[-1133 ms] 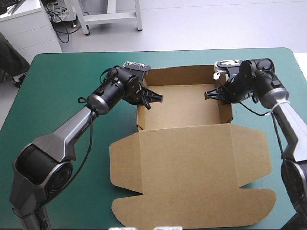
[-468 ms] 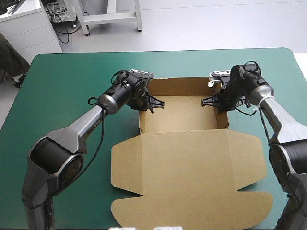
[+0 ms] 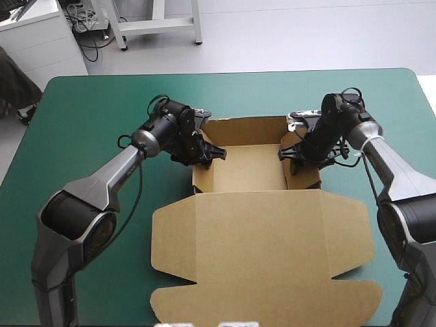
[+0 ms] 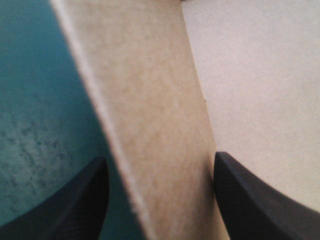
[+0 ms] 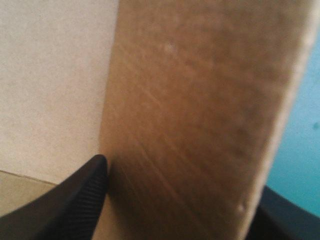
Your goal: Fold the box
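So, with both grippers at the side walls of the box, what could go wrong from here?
1. The left gripper and right gripper straddle the side walls of the box with fingers open. The walls are not clamped and may spring outward.
2. Nothing pins the box: its lid lies flat on the teal-green cover, so an uneven push might slide the whole box.

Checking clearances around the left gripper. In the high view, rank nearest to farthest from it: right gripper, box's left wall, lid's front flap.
1. Box's left wall, between the left gripper's jaws.
2. Right gripper, across the tray.
3. Lid's front flap, by the table's near edge.
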